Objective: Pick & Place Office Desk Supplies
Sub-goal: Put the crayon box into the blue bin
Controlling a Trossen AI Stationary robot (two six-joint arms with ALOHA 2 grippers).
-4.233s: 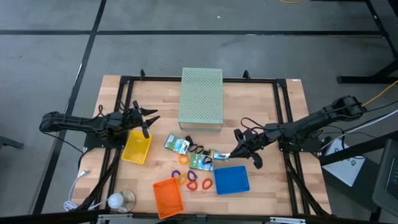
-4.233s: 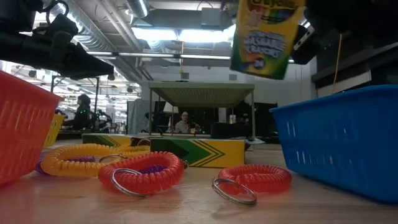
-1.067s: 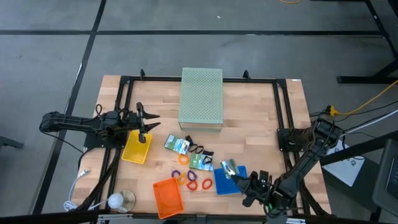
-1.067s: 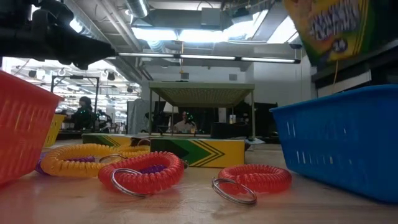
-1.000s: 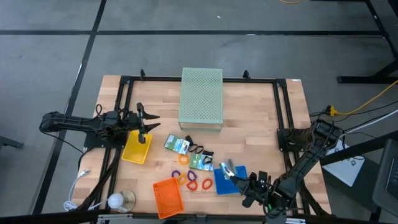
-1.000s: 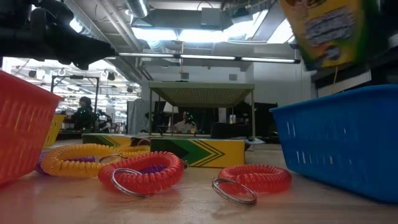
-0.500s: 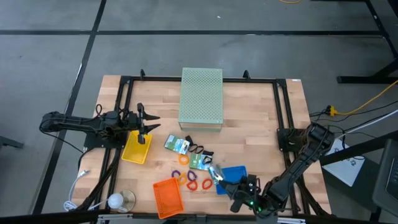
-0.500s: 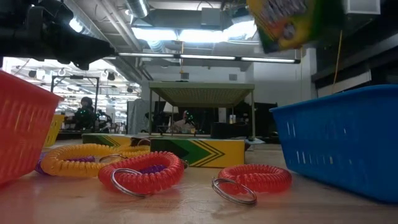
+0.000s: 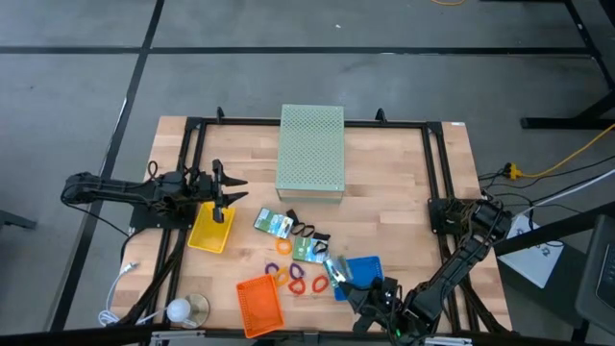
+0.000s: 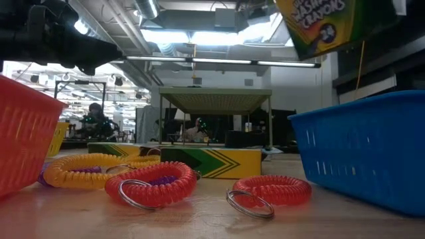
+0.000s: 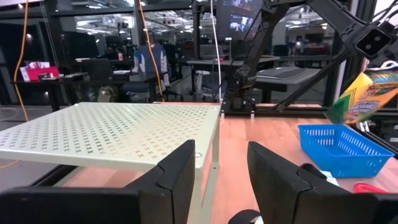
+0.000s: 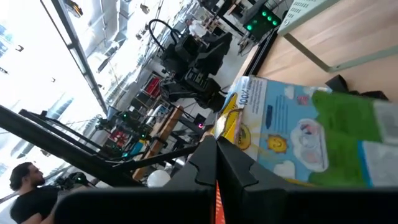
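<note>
My right fingers (image 9: 335,271) are clamped tight on a crayon packet (image 9: 336,266), holding it in the air over the far left corner of the blue tray (image 9: 363,273). From table height the packet (image 10: 330,23) hangs high above the tray's blue wall (image 10: 362,153). My left fingers (image 9: 231,191) stand spread with nothing between them, hovering over the far edge of the yellow tray (image 9: 210,228), facing the pale green perforated box (image 9: 311,152). On the wooden worktop (image 9: 394,183) between the trays lie two more printed packets (image 9: 273,223), thin black loops (image 9: 304,231), and coiled rings in orange (image 9: 283,246), red (image 9: 318,285) and purple (image 9: 273,266), beside the orange tray (image 9: 258,304).
</note>
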